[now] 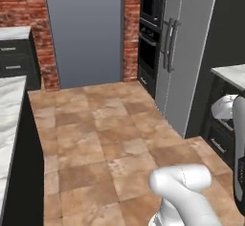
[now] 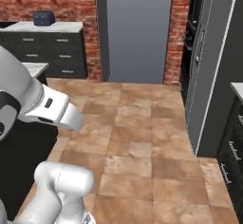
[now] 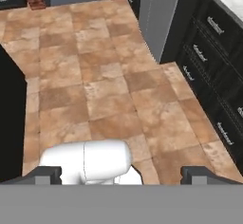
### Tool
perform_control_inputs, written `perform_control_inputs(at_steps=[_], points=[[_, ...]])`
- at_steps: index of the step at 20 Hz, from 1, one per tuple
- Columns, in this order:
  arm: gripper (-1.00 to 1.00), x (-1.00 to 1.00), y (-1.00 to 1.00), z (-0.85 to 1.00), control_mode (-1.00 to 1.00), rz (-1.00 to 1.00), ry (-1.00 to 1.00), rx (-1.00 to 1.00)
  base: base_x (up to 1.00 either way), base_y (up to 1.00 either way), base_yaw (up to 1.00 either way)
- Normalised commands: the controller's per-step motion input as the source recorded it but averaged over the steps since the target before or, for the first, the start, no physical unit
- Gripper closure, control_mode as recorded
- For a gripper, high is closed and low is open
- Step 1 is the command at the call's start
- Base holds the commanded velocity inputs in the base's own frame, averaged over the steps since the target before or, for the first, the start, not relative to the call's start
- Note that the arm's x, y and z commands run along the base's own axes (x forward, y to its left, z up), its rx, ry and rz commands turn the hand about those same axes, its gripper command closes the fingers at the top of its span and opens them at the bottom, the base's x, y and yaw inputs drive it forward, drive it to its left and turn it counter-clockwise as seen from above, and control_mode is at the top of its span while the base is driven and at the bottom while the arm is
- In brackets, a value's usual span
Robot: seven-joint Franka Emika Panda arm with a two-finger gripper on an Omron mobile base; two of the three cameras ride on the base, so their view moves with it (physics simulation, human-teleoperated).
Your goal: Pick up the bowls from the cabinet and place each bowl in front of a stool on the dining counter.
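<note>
gripper (image 3: pixel 121 173) is held above the tiled floor (image 3: pixel 104 76) — fingertips (image 3: pixel 47 173) are spread wide apart, nothing between them. dining counter (image 1: pixel 9 119) is seen at left; black drawer units (image 3: pixel 213 66) at right.

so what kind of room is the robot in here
A home kitchen, most likely. A tall grey fridge stands beside a built-in black wall oven, black drawer units with a white marble top line the brick wall, and terracotta floor tiles cover the floor.
</note>
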Motion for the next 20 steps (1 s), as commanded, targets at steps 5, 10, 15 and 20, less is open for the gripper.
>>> perform_control_inputs(at_steps=[5,10,15,20], points=[[-1.0,0.0,0.0,0.0,1.0,0.0,0.0,0.0,1.0,0.0,0.3],[-1.0,0.0,0.0,0.0,1.0,0.0,0.0,0.0,1.0,0.0,0.34],[-1.0,0.0,0.0,0.0,1.0,0.0,0.0,0.0,1.0,-0.03,0.37],[-1.0,0.0,0.0,0.0,1.0,0.0,0.0,0.0,1.0,-0.24,0.41]])
